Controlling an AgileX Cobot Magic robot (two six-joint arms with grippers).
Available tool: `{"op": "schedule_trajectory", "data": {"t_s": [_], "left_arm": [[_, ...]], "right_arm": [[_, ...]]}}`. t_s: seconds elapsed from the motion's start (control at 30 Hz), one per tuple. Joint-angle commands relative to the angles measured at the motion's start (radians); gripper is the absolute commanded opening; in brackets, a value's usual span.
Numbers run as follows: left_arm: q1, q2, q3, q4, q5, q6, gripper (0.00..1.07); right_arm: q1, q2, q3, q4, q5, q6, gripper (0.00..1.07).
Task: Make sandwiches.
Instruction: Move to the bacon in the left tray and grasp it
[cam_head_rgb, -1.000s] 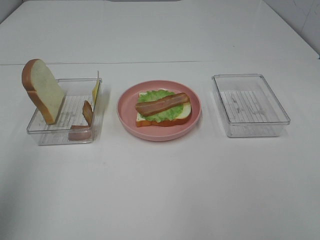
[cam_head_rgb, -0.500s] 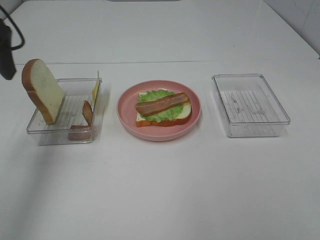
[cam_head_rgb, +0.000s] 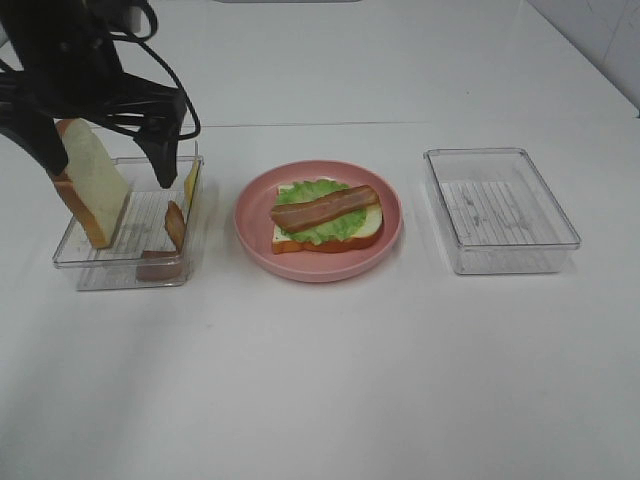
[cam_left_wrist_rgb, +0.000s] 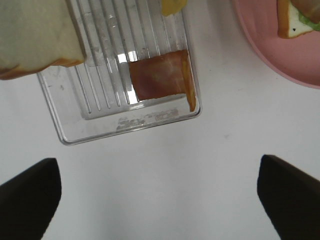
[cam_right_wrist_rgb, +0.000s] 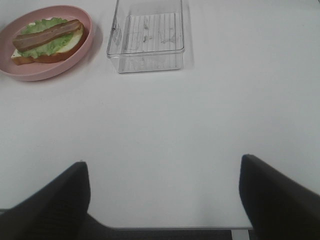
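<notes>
Half-built white-bread sandwich (cam_head_rgb: 325, 222) on round pink plate (cam_head_rgb: 386, 250): lettuce, bacon laid; yellow cheese (cam_head_rgb: 190, 182), top white bread slice (cam_head_rgb: 100, 205) remain; left hand (cam_head_rgb: 107, 172) open above clear plastic tray (cam_head_rgb: 120, 275), right hand (cam_right_wrist_rgb: 165, 200) open.

Illumination bright, even and diffuse, from overhead; plain white tabletop (cam_head_rgb: 320, 390) close to overexposed, little surface texture recorded; shadows faint and soft-edged, seen under the round pink plate (cam_head_rgb: 320, 272) and the right-hand clear rectangular plastic tray (cam_head_rgb: 500, 262); small white glints on the floor of the left-hand clear ribbed plastic tray (cam_left_wrist_rgb: 107, 75); left gripper's black fingers (cam_left_wrist_rgb: 30, 197) and right gripper's black fingers (cam_right_wrist_rgb: 280, 195) underexposed, featureless, soft-edged; exterior view mildly grainy.
</notes>
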Motion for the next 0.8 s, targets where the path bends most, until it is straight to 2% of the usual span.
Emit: {"op": "schedule_trajectory", "data": {"t_s": [0.03,0.33,0.8], "left_arm": [[-0.009,0.062,-0.023,-0.030,0.059,-0.025,1.02],[-0.009,0.175,-0.035,-0.057,-0.014,-0.017,1.02],[-0.009,0.226,-0.036,-0.088,-0.118,-0.004,0.97]], "right_arm": [[-0.001,-0.025,0.004,0.005,-0.008,-0.007,0.79],[-0.001,-0.025,0.004,0.005,-0.008,-0.007,0.79],[-0.001,-0.025,0.004,0.005,-0.008,-0.007,0.79]]}}
